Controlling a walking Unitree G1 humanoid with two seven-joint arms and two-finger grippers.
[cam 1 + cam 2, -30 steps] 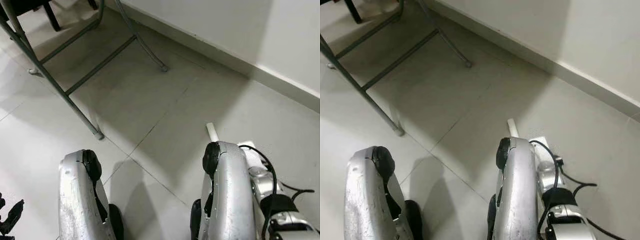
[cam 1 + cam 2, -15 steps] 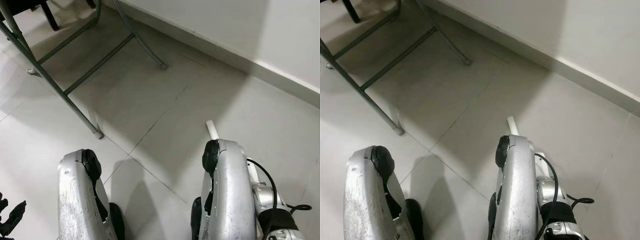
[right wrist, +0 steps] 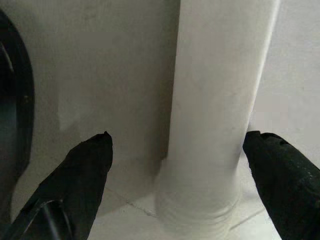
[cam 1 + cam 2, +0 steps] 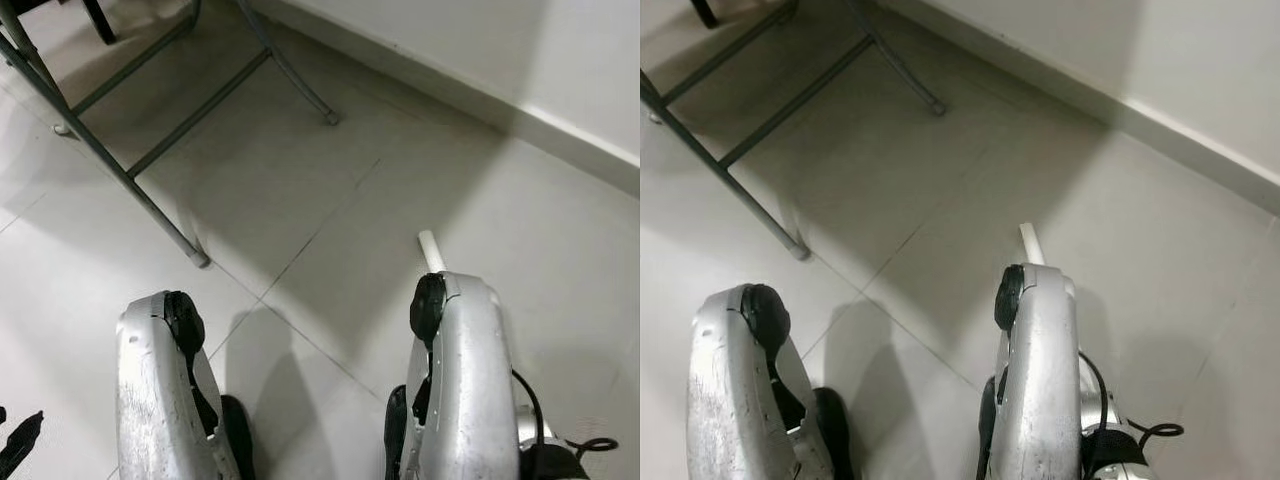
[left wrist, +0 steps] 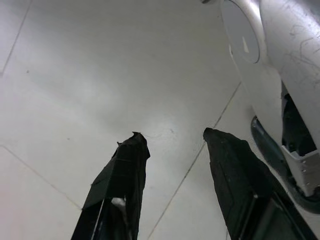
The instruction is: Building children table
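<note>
A white round table leg lies between the two black fingers of the right gripper. In the right wrist view it is a pale tube with a ridged collar near the fingertips. One finger stands well off it on one side, and the other finger sits just beside it on the opposite side. The fingers are spread wide and whether either touches the leg cannot be told. From the head, the leg's rounded end pokes out past the robot's right knee, low over the pale tiled floor, with the rest of it hidden behind the silver knee shell. A black cable loops beside that knee at the lower right.

The left gripper hangs low by the robot's left knee. Its two fingers stand well apart with nothing between them, only floor tile and a grout line beyond. One black fingertip shows at the lower left corner of the left eye view.

Ahead and to the left stands a grey metal tube frame with slanting legs and rubber-capped feet resting on the tiles. A white wall with a skirting board runs diagonally across the upper right.
</note>
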